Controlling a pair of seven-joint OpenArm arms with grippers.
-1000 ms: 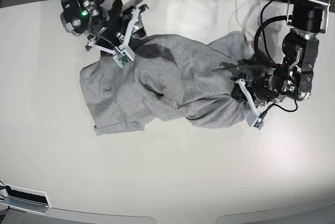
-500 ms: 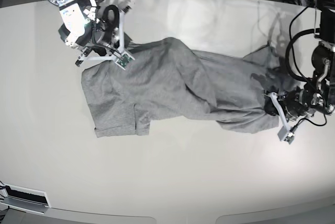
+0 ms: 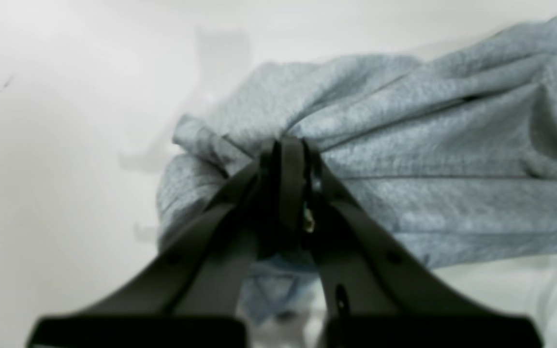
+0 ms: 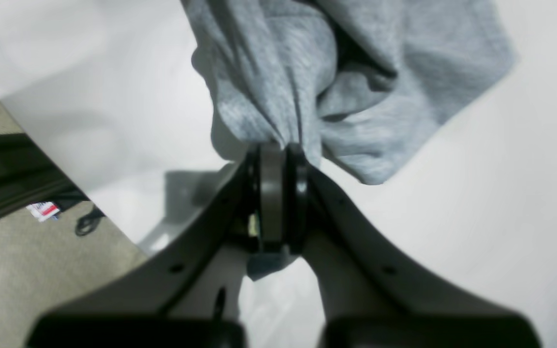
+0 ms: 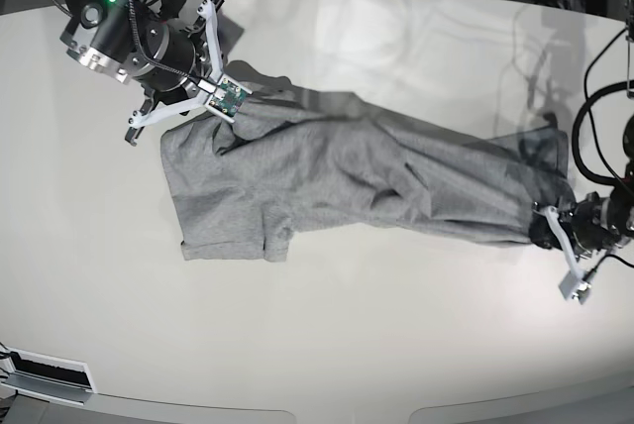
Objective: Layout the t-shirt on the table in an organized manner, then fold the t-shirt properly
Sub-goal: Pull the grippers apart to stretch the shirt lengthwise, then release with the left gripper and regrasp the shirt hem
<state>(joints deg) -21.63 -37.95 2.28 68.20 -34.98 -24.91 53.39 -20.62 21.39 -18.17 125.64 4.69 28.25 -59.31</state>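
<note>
Since a second ago the two arms have been drawing apart, and the t-shirt [image 5: 357,171] is now stretching into a long band across the table [image 5: 327,345] where it was bunched between them. The left gripper [image 3: 285,154] is pinching a gathered wad of grey cloth at the end toward the base view's right, its jaws together on the fabric — folds are radiating from the pinch. The right gripper [image 4: 276,159] is likewise clamping a twisted bunch of cloth at the opposite end, near the table's far rim. One short sleeve is lying flat toward the near side; the middle is sagging in ridges and no lettering is showing.

This looks to be the laying-out step, still well short of folding. The next move is probably calling for lowering the taut shirt onto the table and letting go — then regripping at corners, since the cloth is roped rather than spread.
</note>
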